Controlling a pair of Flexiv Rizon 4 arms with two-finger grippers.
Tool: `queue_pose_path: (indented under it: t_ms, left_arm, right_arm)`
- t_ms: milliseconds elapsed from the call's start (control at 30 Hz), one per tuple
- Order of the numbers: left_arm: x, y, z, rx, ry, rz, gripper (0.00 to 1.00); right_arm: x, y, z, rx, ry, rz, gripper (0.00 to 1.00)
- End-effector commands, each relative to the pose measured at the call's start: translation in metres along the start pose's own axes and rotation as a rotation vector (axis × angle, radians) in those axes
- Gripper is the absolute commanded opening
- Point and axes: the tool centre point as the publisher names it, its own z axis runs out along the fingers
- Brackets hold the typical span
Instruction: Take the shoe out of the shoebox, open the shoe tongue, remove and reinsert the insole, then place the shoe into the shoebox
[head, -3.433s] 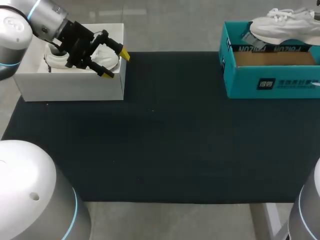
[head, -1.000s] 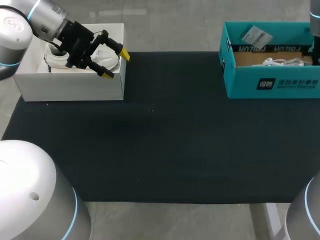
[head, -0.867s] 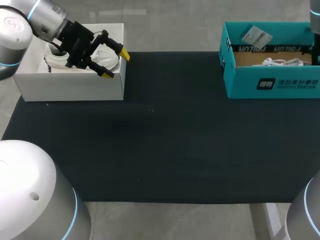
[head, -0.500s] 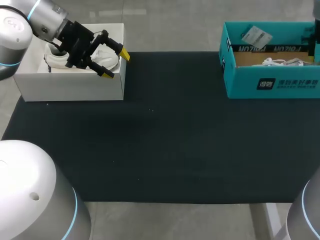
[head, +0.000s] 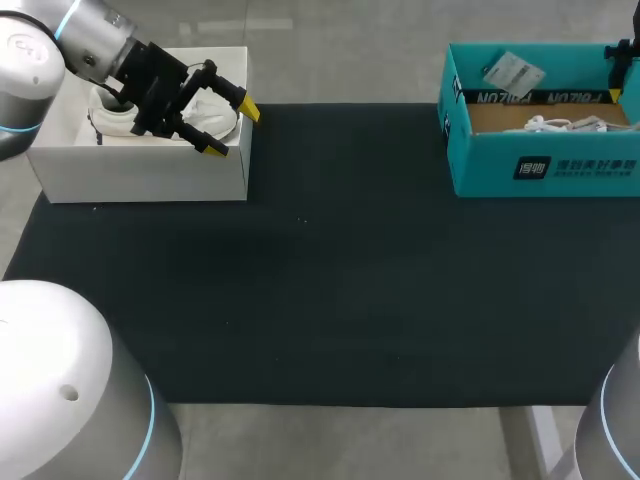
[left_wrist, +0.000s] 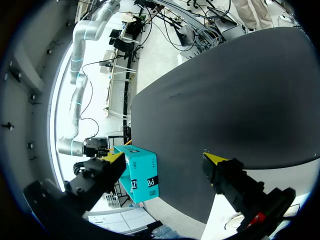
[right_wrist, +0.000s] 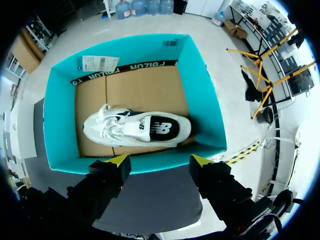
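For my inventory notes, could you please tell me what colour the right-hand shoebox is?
Teal; the shoebox shows best in the right wrist view.

Bright, even light falls from overhead. The dark counter (head: 320, 260) soaks it up, showing only a broad, soft shadow ahead of the left claw (left_wrist: 166, 157). Inside the shoebox (right_wrist: 202, 95), the shoe (right_wrist: 137, 129) throws a short dark shadow at one end.

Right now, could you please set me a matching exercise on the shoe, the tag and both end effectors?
1. white lace-up sneaker
2. white paper tag
3. left end effector
4. right end effector

A. open, over the white cardboard box
B. against the teal cardboard shoebox's wall
C. open, above the teal shoebox
D. inside the teal shoebox

Pairs: 1-D, 2-B, 3-A, 4-C
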Motion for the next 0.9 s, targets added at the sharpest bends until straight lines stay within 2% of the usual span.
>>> queue_pose_path:
  t_ms: [33, 133, 200, 233, 433, 500, 633, 767, 867, 900]
  left_arm:
    - [0.000, 0.000, 0.000, 0.000, 0.002, 0.001, 1.00]
    - [0.000, 0.000, 0.000, 0.000, 0.002, 0.001, 1.00]
    - [0.000, 0.000, 0.000, 0.000, 0.002, 0.001, 1.00]
    - [0.000, 0.000, 0.000, 0.000, 0.002, 0.001, 1.00]
    - [0.000, 0.000, 0.000, 0.000, 0.002, 0.001, 1.00]
    - [0.002, 0.004, -0.002, -0.026, 0.006, 0.029, 1.00]
    - [0.007, 0.023, -0.019, -0.070, 0.022, 0.079, 1.00]
    - [0.008, 0.039, -0.044, -0.064, 0.051, 0.116, 1.00]
    - [0.015, 0.049, -0.060, -0.030, 0.090, 0.144, 1.00]
    - [0.019, 0.054, -0.065, -0.040, 0.114, 0.150, 1.00]
  right_arm:
    - [0.015, -0.028, -0.012, -0.096, -0.023, -0.053, 0.82]
    - [0.026, -0.043, -0.016, -0.091, 0.008, -0.075, 0.84]
    - [0.032, -0.052, -0.013, -0.076, 0.016, -0.080, 0.91]
    - [0.032, -0.052, -0.013, -0.076, 0.016, -0.080, 1.00]
    - [0.032, -0.052, -0.013, -0.076, 0.016, -0.080, 1.00]
    - [0.032, -0.052, -0.013, -0.076, 0.016, -0.080, 1.00]
    - [0.032, -0.052, -0.013, -0.076, 0.016, -0.080, 1.00]
    - [0.032, -0.052, -0.013, -0.076, 0.016, -0.080, 1.00]
    - [0.032, -0.052, -0.013, -0.076, 0.016, -0.080, 1.00]
    - [0.032, -0.052, -0.013, -0.076, 0.016, -0.080, 1.00]
